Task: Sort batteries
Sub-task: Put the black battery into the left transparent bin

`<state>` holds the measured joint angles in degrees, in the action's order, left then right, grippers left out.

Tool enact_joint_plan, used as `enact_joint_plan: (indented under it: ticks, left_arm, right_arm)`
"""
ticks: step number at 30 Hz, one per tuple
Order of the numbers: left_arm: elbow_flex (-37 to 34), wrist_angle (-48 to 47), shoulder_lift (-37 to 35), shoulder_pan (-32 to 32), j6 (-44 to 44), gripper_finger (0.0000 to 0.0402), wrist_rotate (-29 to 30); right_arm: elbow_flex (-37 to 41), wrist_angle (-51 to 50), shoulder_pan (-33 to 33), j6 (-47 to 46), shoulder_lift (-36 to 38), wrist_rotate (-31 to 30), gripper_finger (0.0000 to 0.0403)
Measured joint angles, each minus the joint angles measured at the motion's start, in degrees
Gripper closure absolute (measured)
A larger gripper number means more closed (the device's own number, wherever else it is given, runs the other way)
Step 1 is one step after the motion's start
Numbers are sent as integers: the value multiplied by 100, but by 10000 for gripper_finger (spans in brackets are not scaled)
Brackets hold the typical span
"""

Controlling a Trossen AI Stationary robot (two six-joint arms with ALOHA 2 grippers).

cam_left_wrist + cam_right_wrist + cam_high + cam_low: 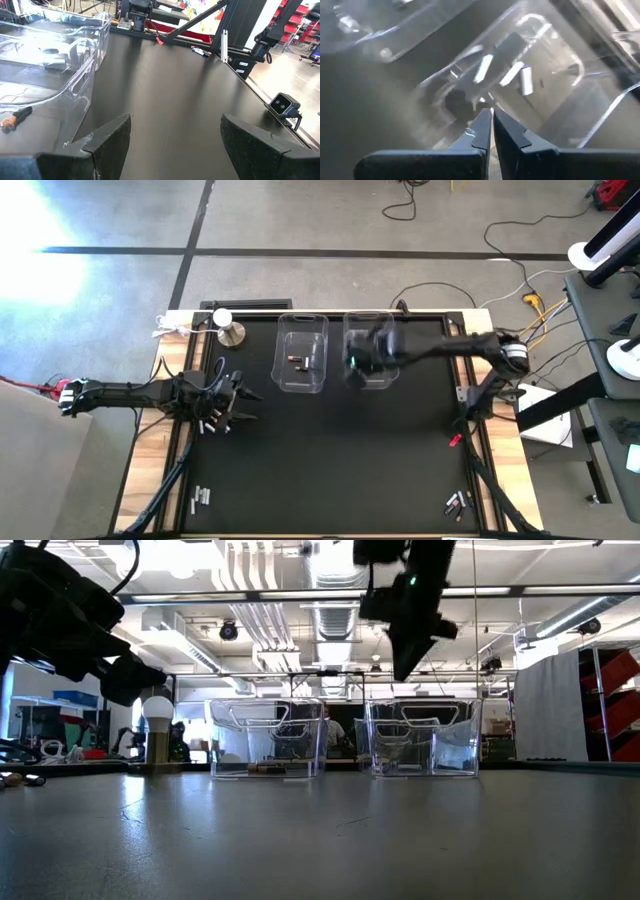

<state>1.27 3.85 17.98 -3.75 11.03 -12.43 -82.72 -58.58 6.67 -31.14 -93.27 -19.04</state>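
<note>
Two clear bins stand side by side at the table's far middle: the left bin [302, 352] [266, 736] with dark batteries [298, 362] [15, 117] on its floor, and the right bin [372, 352] [421, 736] with white batteries [525, 80]. My right gripper [356, 361] [410, 658] [490, 114] hovers shut above the right bin and holds nothing that shows. My left gripper [238, 394] [175, 125] is open near the table's left edge, above loose batteries [211, 423] lying on the mat. More batteries lie at the near left [201, 498] and near right [457, 503].
A round silver knob-like object [230, 332] [157, 732] stands at the far left corner beside a white cord. A small red item [455, 440] lies near the right edge. The black mat [340, 460] between the bins and the near edge is open room.
</note>
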Motion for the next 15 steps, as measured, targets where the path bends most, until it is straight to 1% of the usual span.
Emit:
enact_joint_plan:
  ticks: [2,8,11,15]
  left_arm:
    - [0,0,0,0,0,118,0]
    - [-1,-1,0,0,1,118,0]
    - [1,1,0,0,-1,118,0]
    - [0,2,8,0,0,118,0]
  right_arm:
    - [68,6,-520,-271,112,-187,390]
    - [94,13,-1912,-852,300,-206,390]
    - [114,12,-2469,-1209,276,-200,390]
    - [191,2,-3050,-1945,133,-163,390]
